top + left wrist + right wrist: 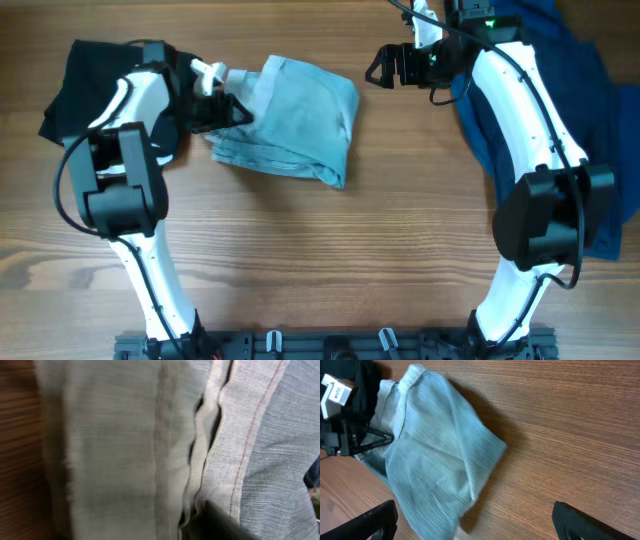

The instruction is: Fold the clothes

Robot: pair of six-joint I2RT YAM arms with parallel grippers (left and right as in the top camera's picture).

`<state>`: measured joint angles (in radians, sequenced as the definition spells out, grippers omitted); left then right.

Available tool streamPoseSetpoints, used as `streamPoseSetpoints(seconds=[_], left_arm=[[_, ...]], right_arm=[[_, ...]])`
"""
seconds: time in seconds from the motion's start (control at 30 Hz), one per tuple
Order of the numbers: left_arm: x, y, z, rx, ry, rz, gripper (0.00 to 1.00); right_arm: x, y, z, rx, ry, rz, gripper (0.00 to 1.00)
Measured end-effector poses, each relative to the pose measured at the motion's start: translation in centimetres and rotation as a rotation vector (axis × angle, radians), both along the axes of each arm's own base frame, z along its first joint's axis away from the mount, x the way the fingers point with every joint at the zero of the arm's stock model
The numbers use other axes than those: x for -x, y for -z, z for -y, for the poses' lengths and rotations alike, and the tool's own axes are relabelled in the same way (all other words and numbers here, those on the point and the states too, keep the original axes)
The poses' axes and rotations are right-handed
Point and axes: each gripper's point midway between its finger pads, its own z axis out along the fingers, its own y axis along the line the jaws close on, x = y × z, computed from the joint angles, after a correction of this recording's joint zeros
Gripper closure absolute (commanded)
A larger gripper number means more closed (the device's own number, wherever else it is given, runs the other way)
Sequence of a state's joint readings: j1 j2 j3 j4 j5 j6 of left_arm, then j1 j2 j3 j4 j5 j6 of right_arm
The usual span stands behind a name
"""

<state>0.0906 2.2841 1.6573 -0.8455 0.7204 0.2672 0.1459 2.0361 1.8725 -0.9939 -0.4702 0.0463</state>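
The pale-blue denim shorts (295, 120) lie folded in a bundle on the table, left of centre at the back. My left gripper (228, 108) is at their left edge and is half open, closing on the fabric. Its wrist view is filled with denim folds and a seam (250, 435), with one dark finger (215, 522) at the bottom. My right gripper (378, 66) is open and empty above the bare table, right of the shorts. Its wide-apart fingers (477, 525) frame the shorts (435, 460). The black garment (85, 80) lies far left and the dark blue garment (600, 120) far right.
The wooden table (330, 260) runs to the front, where the arm bases stand. The left arm lies over the black garment. The right arm crosses the dark blue garment's left edge.
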Motion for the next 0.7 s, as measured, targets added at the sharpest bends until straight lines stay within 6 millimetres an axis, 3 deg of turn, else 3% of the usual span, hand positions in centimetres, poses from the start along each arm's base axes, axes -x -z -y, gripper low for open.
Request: streamPoseSetpoints(seconds=[0.2, 0.37, 0.4, 0.43, 0.5, 0.6, 0.7], left_arm=[[0.6, 0.0, 4.5, 0.023, 0.090, 0.005, 0.96], [0.0, -1.2, 5.1, 0.046, -0.018, -0.057, 0.96], [-0.8, -2.5, 5.2, 0.052, -0.049, -0.027, 0.96], [-2.2, -5.1, 5.2, 0.065, -0.097, 0.032, 0.96], [-4.5, -11.1, 4.7, 0.111, -0.191, 0.158, 0.96], [-6.7, -21.2, 1.8, 0.195, -0.353, 0.359, 0.96], [-7.4, -26.4, -1.5, 0.244, -0.474, 0.458, 0.96]], right_arm=[[0.0, 0.0, 0.0, 0.000, 0.000, -0.001, 0.00], [0.0, 0.0, 0.0, 0.000, 0.000, -0.001, 0.00], [0.0, 0.0, 0.0, 0.000, 0.000, -0.001, 0.00], [0.0, 0.0, 0.0, 0.000, 0.000, -0.001, 0.00], [0.0, 0.0, 0.0, 0.000, 0.000, 0.000, 0.00], [-0.2, -0.1, 0.0, -0.001, 0.000, 0.008, 0.00], [-0.2, -0.1, 0.0, -0.001, 0.000, 0.008, 0.00]])
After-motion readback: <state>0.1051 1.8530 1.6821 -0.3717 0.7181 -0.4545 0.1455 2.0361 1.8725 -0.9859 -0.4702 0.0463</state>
